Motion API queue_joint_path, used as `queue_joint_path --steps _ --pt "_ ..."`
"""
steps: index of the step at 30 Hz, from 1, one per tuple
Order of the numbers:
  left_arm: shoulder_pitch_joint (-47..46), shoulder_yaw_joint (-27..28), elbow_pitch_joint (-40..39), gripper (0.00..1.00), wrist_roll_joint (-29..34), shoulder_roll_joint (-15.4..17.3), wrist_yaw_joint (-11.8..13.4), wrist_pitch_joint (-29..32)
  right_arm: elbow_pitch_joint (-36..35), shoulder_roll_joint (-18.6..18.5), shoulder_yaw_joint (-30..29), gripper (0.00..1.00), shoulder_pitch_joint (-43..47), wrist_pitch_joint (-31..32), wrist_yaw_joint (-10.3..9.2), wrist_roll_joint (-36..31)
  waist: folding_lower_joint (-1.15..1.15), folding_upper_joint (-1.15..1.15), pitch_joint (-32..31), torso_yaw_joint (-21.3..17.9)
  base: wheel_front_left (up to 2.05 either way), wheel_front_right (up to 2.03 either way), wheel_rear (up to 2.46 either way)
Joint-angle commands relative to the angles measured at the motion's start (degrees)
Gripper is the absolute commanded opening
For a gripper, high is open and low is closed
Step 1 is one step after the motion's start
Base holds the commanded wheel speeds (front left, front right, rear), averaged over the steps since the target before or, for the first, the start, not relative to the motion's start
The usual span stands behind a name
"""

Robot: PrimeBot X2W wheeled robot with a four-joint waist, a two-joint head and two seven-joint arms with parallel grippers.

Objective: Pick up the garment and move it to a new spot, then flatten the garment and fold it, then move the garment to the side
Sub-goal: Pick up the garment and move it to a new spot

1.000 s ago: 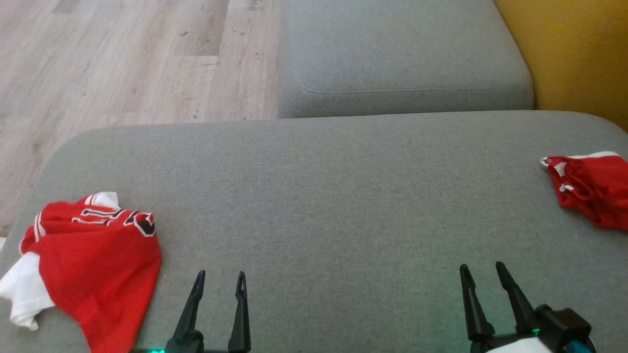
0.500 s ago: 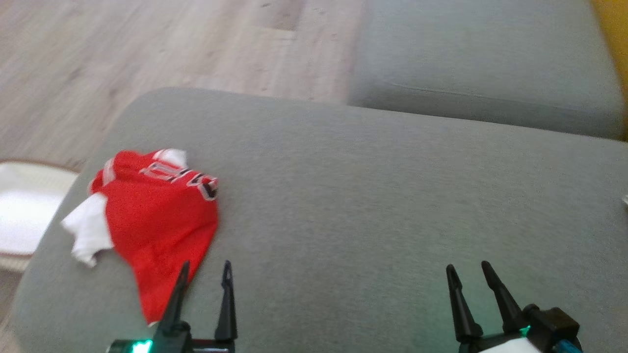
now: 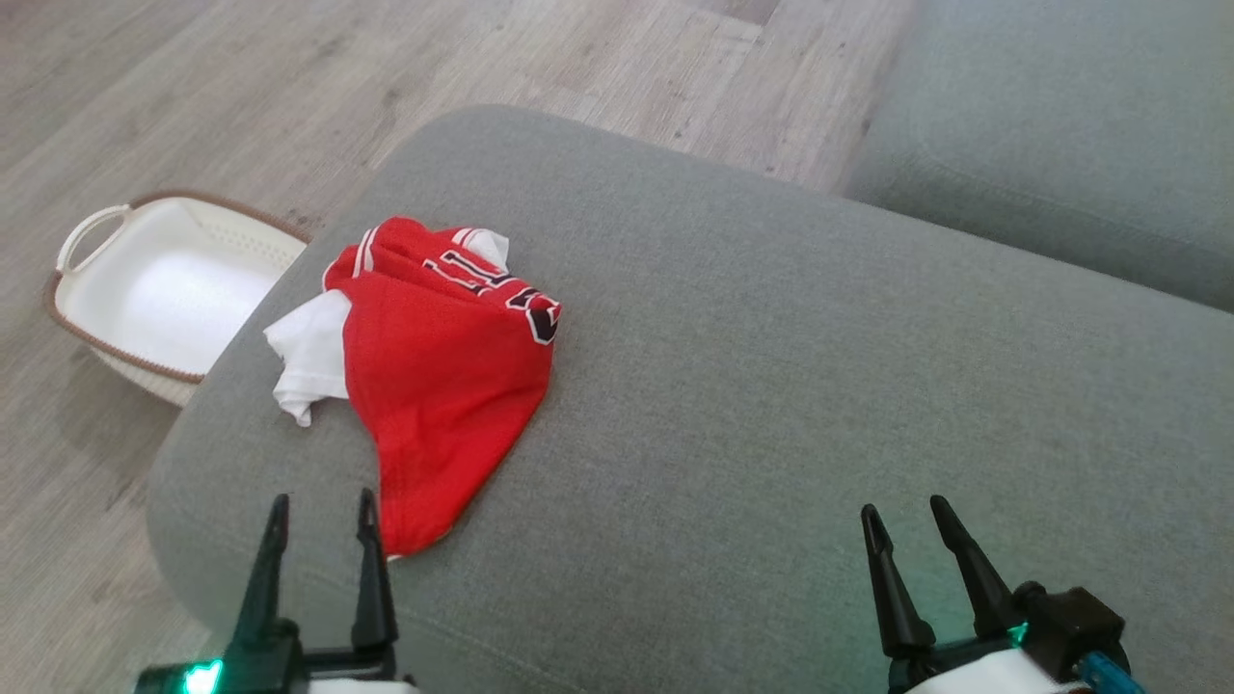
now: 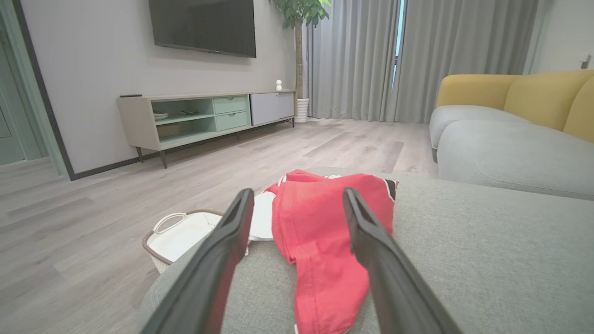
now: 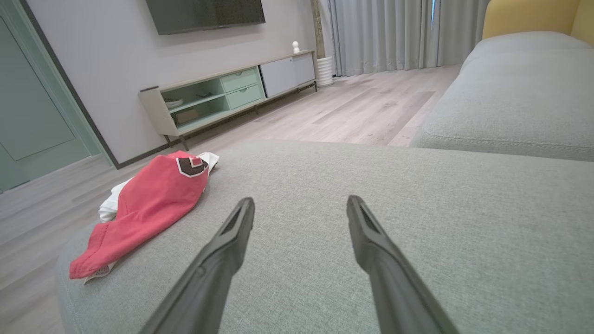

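A crumpled red jersey shirt with white sleeves (image 3: pixel 443 386) lies in a heap on a big soft gray fabric cushion (image 3: pixel 771 386). The shirt is near the cushion's left end. One white sleeve sticks out toward the edge, and dark letters with white edges show along the far fold. A long red part points back toward the robot. At its tip there is a small white bit. It may be a tag, but it is too small to tell. The left gripper (image 3: pixel 322 498) is just beside that red tip. Its two long dark fingers are spread apart and hold nothing. The right gripper (image 3: pixel 904 507) is well away from the shirt, over bare gray cushion. Its fingers are spread apart too, with nothing between them. A white plastic basket with a brown rim (image 3: pixel 87 231) sits on the pale wood floor (image 3: pixel 193 96), down beside the left end of the cushion. A second gray cushion (image 3: pixel 1060 145) sits farther back on the right.
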Motion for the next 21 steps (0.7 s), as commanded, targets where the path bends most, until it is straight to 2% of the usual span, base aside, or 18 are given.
queue_joint_path --steps 1,8,10,14,17,21 --pt "-3.4 2.8 -2.6 1.0 0.8 0.6 0.2 -0.3 -1.9 -0.3 0.9 1.0 -2.3 -0.6 -0.05 -0.8 -0.01 0.0 1.0 -0.1 0.0 0.0 0.0" --pt "-13.4 6.5 -4.3 1.0 1.2 4.3 -1.5 -0.3 -3.5 -2.1 0.2 1.0 -4.0 -0.6 -0.05 -3.8 -0.01 0.0 8.4 -1.3 0.0 0.0 0.0" --pt "-18.7 7.3 -2.5 1.0 0.8 6.2 -3.2 -0.3 -4.4 -3.6 0.2 1.0 -5.0 -0.6 -0.05 -4.3 -0.01 0.0 11.5 -1.7 0.0 0.0 0.0" --pt "-32.3 8.2 5.9 1.0 -2.3 9.3 -7.8 1.3 -7.4 -7.2 0.0 1.0 -7.9 -0.6 -0.05 -4.7 -0.01 0.0 18.2 -2.5 0.0 0.0 0.0" --pt "-43.4 7.7 14.8 1.0 -3.6 12.0 -11.3 6.9 -9.5 -10.1 0.3 1.0 -10.3 -0.6 -0.05 -5.2 -0.01 0.0 22.8 -3.4 0.0 0.0 0.0" --pt "-55.6 7.9 28.0 1.0 -6.0 14.7 -13.2 16.2 -12.1 -13.4 1.4 1.0 -13.3 -0.6 -0.05 -5.4 -0.01 0.0 27.3 -5.5 0.0 0.0 0.0"
